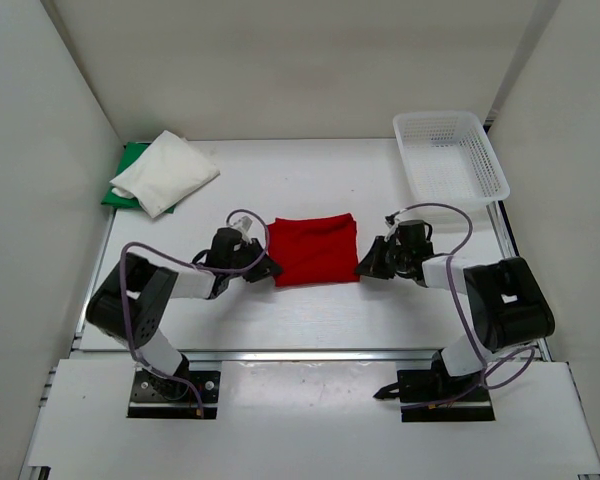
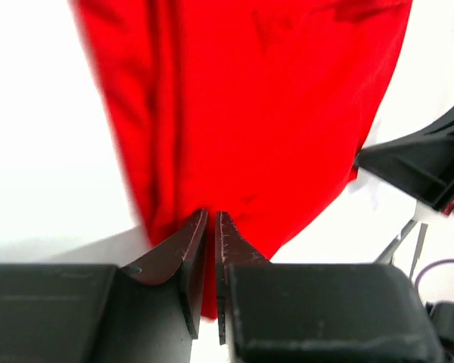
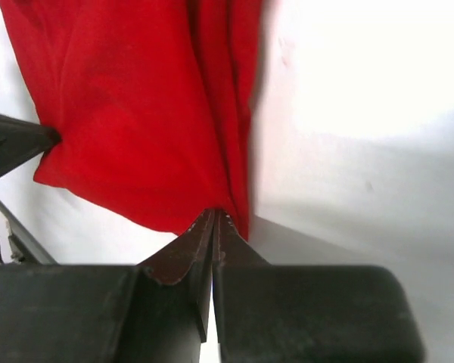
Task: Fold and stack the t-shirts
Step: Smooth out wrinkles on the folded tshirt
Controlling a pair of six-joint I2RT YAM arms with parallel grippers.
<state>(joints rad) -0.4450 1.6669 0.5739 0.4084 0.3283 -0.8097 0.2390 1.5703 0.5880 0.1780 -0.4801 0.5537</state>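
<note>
The red t-shirt [image 1: 315, 250] lies folded into a rectangle at the table's middle. My left gripper [image 1: 272, 270] is at its near left corner and slightly open at the cloth, not yet gripping it; the left wrist view shows red cloth [image 2: 250, 113] through the gap between the nearly closed fingers [image 2: 212, 215]. My right gripper [image 1: 363, 268] is at the near right corner, shut on the shirt's edge [image 3: 136, 113] at its fingertips [image 3: 214, 213]. The white t-shirt [image 1: 167, 172] lies folded on top of the green t-shirt [image 1: 120, 192] at the far left.
A white mesh basket [image 1: 500, 178] stands at the far right corner. White walls close in the table on the left, back and right. The opposite gripper shows at the edge of each wrist view [image 2: 424, 166] [image 3: 7, 144].
</note>
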